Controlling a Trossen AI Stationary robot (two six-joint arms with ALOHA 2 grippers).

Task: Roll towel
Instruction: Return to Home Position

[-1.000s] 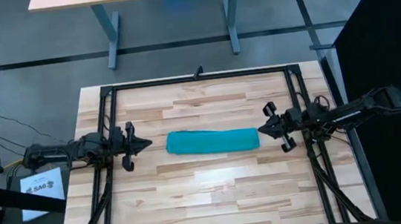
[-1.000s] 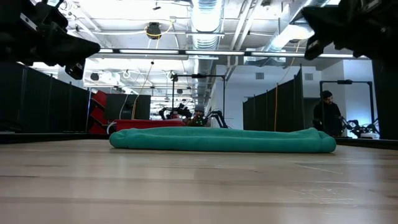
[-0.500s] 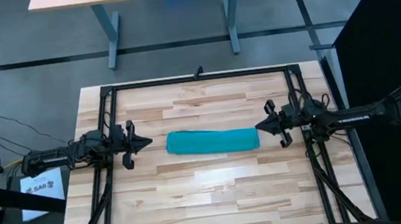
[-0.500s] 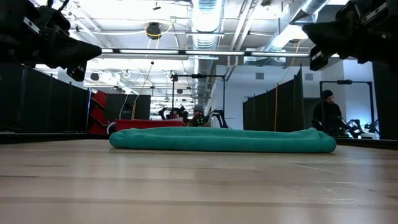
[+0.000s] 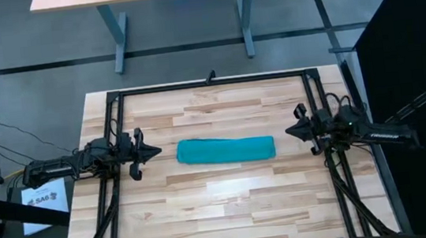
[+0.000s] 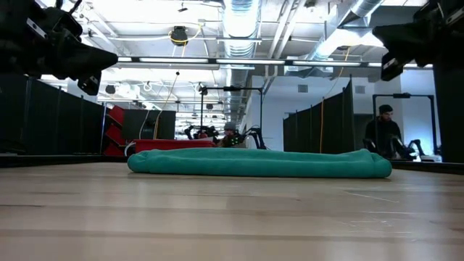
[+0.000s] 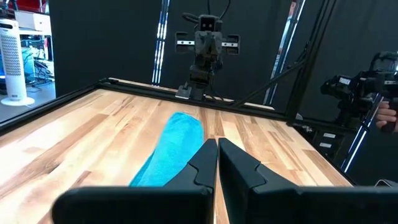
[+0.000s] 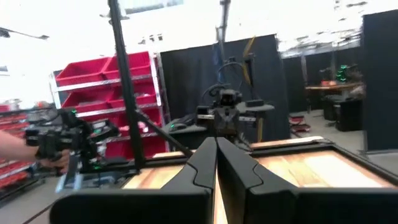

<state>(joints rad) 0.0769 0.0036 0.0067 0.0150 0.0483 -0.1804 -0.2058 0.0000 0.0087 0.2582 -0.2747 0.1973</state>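
The teal towel [image 5: 226, 149] lies rolled into a long roll on the middle of the table, its length running left to right; it also shows in the low view [image 6: 259, 163] and the left wrist view [image 7: 171, 152]. My left gripper [image 5: 157, 151] is shut and empty, raised above the table just left of the roll's left end. My right gripper [image 5: 288, 132] is shut and empty, raised to the right of the roll's right end, near the table's right edge. The towel is out of the right wrist view.
A black frame [image 5: 209, 84] runs around the table top. A person [image 6: 383, 134] stands in the room behind the table's right side. A hand [image 8: 15, 149] holds a device at the edge of the right wrist view.
My right gripper has drawn back from the roll's right end toward the table's right edge, staying shut and raised. The towel roll has stayed where it was.
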